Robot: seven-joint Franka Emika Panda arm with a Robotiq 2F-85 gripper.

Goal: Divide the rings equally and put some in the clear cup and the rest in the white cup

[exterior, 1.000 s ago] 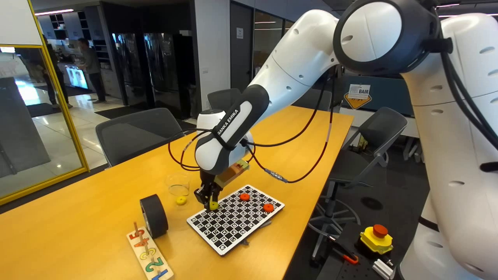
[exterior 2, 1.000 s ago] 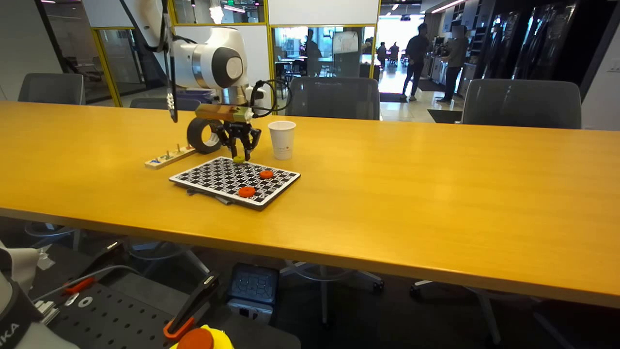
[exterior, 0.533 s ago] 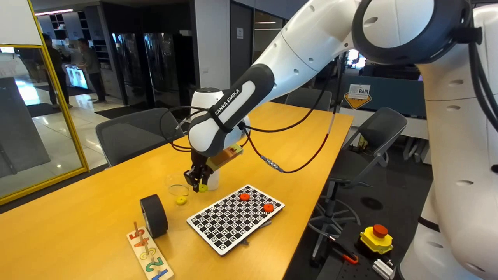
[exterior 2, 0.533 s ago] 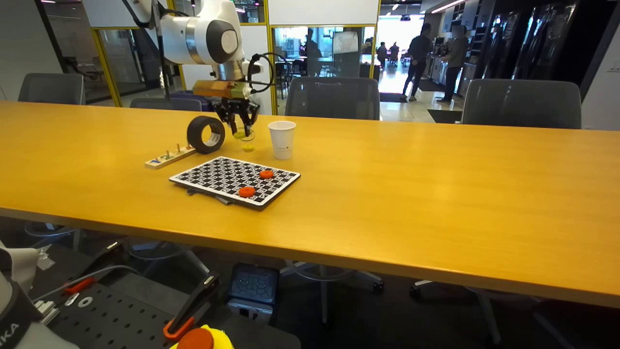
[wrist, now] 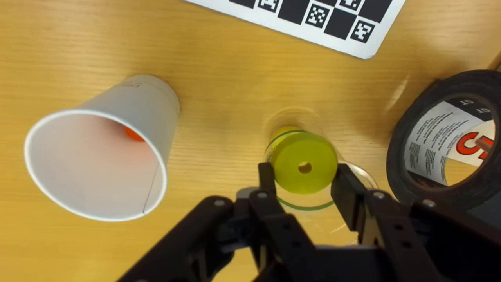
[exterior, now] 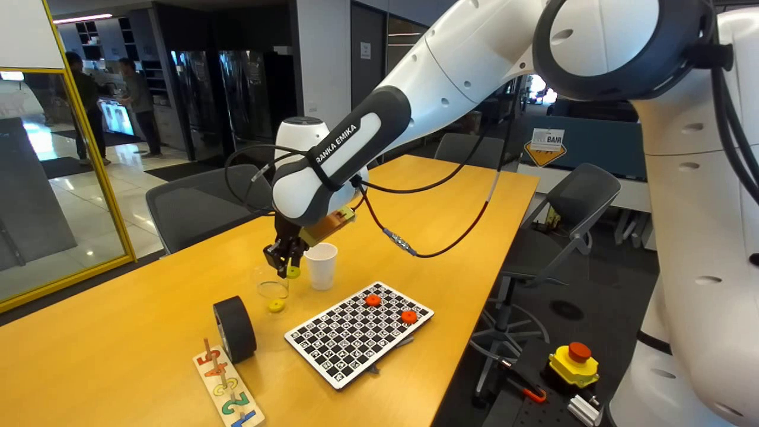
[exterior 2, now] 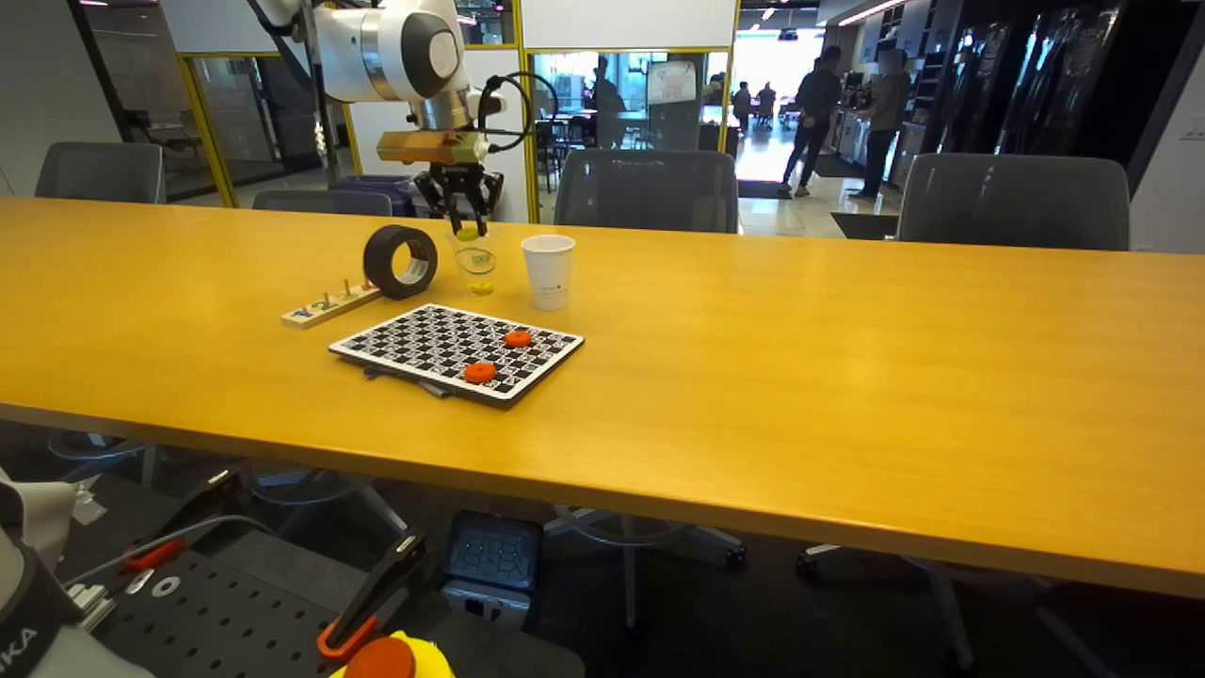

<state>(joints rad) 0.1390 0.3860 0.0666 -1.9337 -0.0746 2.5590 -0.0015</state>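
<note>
Counter (exterior 2: 800,358), one: yellow-brown top, carries the loose items listed. Reference edge: the long one nearest the arm's base (exterior: 643,385).

Arm (exterior: 462,74), one: over the past second it has risen off the checkered board (exterior 2: 414,344) and travelled away from the reference edge. Pose: reaching in high across that edge, forearm slanting down, wrist pointing at the counter.

Checkered board, one: nearest item to the reference edge. Changed: the held yellow ring (wrist: 305,180) has left its border; two rings remain on it.

White cup (exterior 2: 548,275), one: upright, between board and opposite long edge; place unchanged.

Clear cup (exterior 2: 477,267), one: upright, near the white cup, not touching it.

Fingers (wrist: 348,192), one pair: clamped on two sides of the held yellow ring, close to the clear cup's mouth; squarely above it or just beside it, cannot tell.

Rings, others visible: lower yellow ring (exterior 2: 482,288), at the clear cup's bottom; half-hidden red-orange ring (wrist: 134,135), inside the white cup; near red-orange ring (exterior 2: 479,377) and far red-orange ring (exterior 2: 518,339), on the board, named from the reference edge.

Judged: the clear cup seems the target, making two there; two await placing. Five cannot split evenly, unless the white cup hides more.
</note>
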